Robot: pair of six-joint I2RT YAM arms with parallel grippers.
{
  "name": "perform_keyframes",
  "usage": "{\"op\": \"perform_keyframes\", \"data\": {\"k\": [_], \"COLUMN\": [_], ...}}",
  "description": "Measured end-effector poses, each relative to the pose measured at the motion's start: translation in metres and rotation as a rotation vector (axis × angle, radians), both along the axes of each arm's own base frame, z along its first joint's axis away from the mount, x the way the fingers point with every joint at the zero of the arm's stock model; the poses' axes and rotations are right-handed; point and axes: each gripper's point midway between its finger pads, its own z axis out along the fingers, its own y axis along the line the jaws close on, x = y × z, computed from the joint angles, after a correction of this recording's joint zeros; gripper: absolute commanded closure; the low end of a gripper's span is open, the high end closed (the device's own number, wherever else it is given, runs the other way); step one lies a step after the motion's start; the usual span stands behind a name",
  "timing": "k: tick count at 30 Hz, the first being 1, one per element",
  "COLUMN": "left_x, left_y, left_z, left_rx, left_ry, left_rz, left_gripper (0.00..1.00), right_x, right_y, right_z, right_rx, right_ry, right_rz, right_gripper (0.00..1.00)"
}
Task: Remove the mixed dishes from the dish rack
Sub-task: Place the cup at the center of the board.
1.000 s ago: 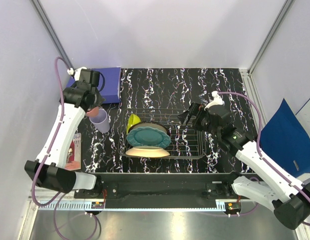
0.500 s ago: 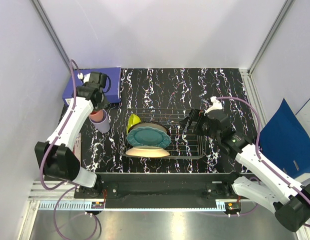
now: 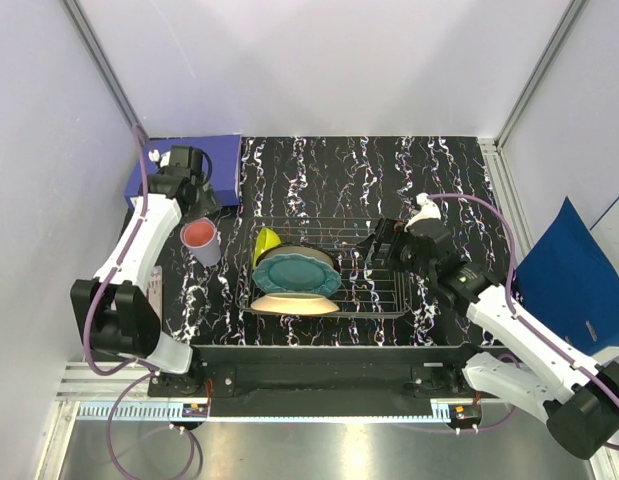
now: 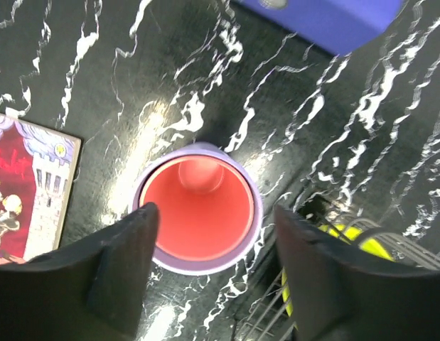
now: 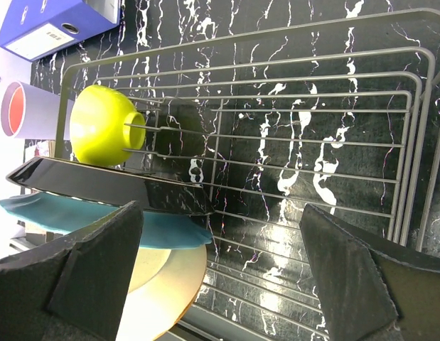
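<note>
The lavender cup [image 3: 201,240] stands on the table left of the dish rack [image 3: 379,290], with the salmon-pink piece [image 4: 195,213] nested inside it. My left gripper [image 4: 216,213] hovers just above the cup [image 4: 198,259], open, one finger on either side and holding nothing. In the rack lean a teal scalloped plate [image 3: 304,275], a cream bowl [image 3: 289,303] and a small yellow-green bowl [image 3: 265,243]. My right gripper [image 5: 221,209] is open over the rack's bare wires [image 5: 333,142], right of the teal plate [image 5: 163,231], cream bowl [image 5: 159,280] and yellow-green bowl [image 5: 99,124].
A blue-violet ring binder [image 3: 217,165] lies at the back left, close behind the left gripper. A picture-covered case [image 4: 28,192] lies on the table left of the cup. A blue folder [image 3: 574,270] stands outside the table on the right.
The left gripper lowered the salmon-pink piece into the lavender cup, opened and let it go. The right gripper dipped slightly lower over the rack.
</note>
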Motion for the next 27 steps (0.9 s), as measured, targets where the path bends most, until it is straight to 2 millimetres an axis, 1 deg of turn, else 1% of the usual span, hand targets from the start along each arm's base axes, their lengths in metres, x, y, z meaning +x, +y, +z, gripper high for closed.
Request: {"op": "perform_keyframes", "data": {"k": [2, 3, 7, 9, 10, 11, 13, 14, 16, 18, 19, 21, 22, 24, 26, 27], "left_x": [0.004, 0.006, 0.014, 0.012, 0.008, 0.004, -0.006, -0.011, -0.029, -0.047, -0.057, -0.075, -0.084, -0.099, -0.114, -0.12], "left_y": [-0.001, -0.001, -0.003, -0.006, -0.009, -0.012, -0.024, -0.034, -0.061, -0.088, -0.102, -0.13, -0.141, -0.157, -0.166, -0.168], "left_z": [0.012, 0.022, 0.071, 0.094, 0.107, 0.116, 0.138, 0.148, 0.161, 0.166, 0.165, 0.158, 0.151, 0.134, 0.12, 0.118], "left_rx": [-0.004, -0.005, -0.027, -0.048, -0.065, -0.077, -0.108, -0.128, -0.167, -0.197, -0.211, -0.234, -0.242, -0.251, -0.259, -0.261], "left_ry": [-0.031, -0.055, -0.19, -0.257, -0.298, -0.326, -0.397, -0.439, -0.5, -0.526, -0.527, -0.516, -0.495, -0.449, -0.407, -0.403], "left_rz": [-0.007, -0.009, -0.01, -0.017, -0.028, -0.039, -0.084, -0.124, -0.24, -0.362, -0.43, -0.561, -0.621, -0.722, -0.802, -0.83], "left_gripper": [0.12, 0.09, 0.08, 0.08, 0.07, 0.07, 0.05, 0.03, 0.01, 0.01, 0.01, 0.01, 0.01, 0.01, 0.01, 0.01], "right_x": [0.001, 0.001, 0.002, 0.002, 0.002, 0.002, 0.002, 0.001, 0.0, 0.0, 0.001, 0.001, 0.001, 0.0, -0.001, -0.002], "right_y": [0.001, 0.001, 0.001, 0.001, 0.001, 0.001, -0.001, -0.002, -0.006, -0.012, -0.016, -0.023, -0.027, -0.035, -0.038, -0.038], "right_z": [-0.001, -0.002, -0.004, -0.004, -0.004, -0.004, -0.003, -0.001, 0.004, 0.012, 0.016, 0.024, 0.029, 0.039, 0.045, 0.047], "right_rx": [-0.001, -0.002, -0.009, -0.017, -0.025, -0.034, -0.05, -0.063, -0.08, -0.09, -0.093, -0.094, -0.091, -0.08, -0.072, -0.068], "right_ry": [0.002, 0.003, 0.007, 0.001, -0.004, -0.01, -0.023, -0.037, -0.064, -0.093, -0.108, -0.139, -0.155, -0.192, -0.21, -0.216], "right_rz": [0.0, 0.0, 0.003, 0.009, 0.014, 0.021, 0.034, 0.042, 0.045, 0.029, 0.013, -0.022, -0.039, -0.074, -0.082, -0.082], "right_gripper": [0.0, 0.0, 0.0, 0.0, 0.0, 0.0, 0.0, 0.0, 0.0, 0.0, 0.0, 0.0, 0.0, 0.0, 0.0, 0.0]}}
